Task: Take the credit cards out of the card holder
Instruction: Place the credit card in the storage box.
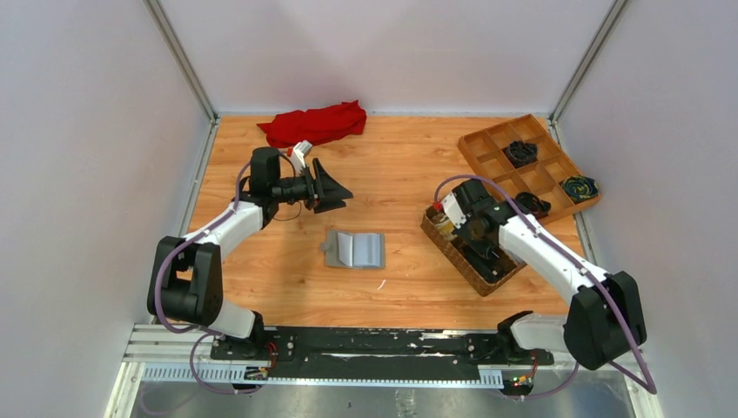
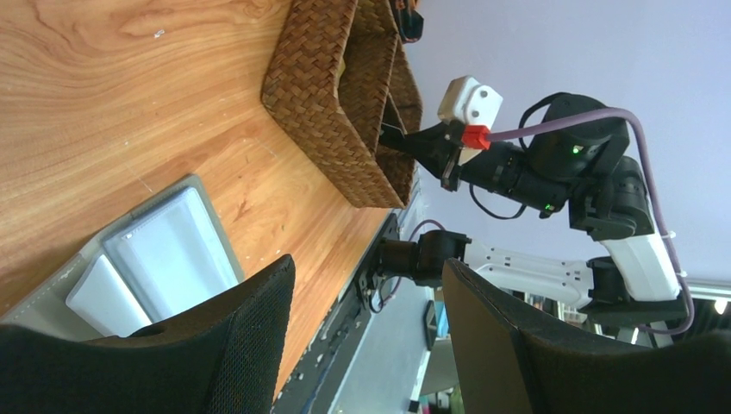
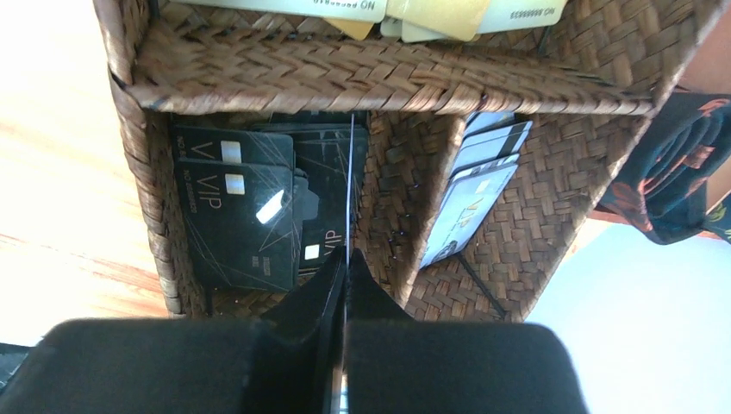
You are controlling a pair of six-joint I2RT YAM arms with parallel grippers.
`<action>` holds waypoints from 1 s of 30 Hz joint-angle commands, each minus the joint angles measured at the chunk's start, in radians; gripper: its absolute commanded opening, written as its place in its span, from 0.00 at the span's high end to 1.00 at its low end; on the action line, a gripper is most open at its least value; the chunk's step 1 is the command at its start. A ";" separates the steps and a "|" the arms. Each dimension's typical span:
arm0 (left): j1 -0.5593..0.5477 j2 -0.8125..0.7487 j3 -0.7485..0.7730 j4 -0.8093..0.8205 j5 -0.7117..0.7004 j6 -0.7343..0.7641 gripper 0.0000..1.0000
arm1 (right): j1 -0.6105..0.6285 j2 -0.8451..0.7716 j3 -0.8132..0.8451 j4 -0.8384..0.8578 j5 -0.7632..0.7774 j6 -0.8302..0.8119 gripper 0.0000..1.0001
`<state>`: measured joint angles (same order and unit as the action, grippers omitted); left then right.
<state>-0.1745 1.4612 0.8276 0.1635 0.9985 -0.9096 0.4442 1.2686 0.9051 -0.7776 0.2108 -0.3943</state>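
Note:
The grey card holder [image 1: 355, 250] lies open and flat on the wooden table, its pale blue-grey inside up; it also shows in the left wrist view [image 2: 164, 259]. My left gripper [image 1: 342, 193] [image 2: 369, 263] hovers open and empty to the back left of the card holder. My right gripper [image 1: 479, 246] [image 3: 346, 259] points down into the brown woven basket [image 1: 452, 248] and is shut on a thin credit card [image 3: 350, 172] seen edge-on, over a compartment of black VIP cards [image 3: 237, 211].
The basket [image 3: 388, 73] also holds pale cards [image 3: 474, 190] and gold cards [image 3: 435, 13] in other compartments. A wooden divided tray [image 1: 487, 146] with dark items stands at the back right. A red cloth [image 1: 315, 124] lies at the back.

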 commanded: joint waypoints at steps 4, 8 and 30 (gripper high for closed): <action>-0.006 0.013 0.016 0.003 0.027 0.001 0.34 | 0.015 -0.066 -0.046 0.011 0.031 -0.042 0.83; -0.006 0.008 0.019 0.002 0.030 0.000 0.34 | 0.039 -0.070 -0.041 -0.012 0.003 -0.052 0.71; -0.006 -0.010 0.004 0.003 0.028 -0.003 0.34 | 0.073 -0.057 0.069 -0.063 0.065 0.023 0.59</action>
<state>-0.1745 1.4639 0.8280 0.1635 1.0061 -0.9096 0.5167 1.2205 0.9272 -0.7937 0.2344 -0.4133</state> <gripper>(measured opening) 0.658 0.406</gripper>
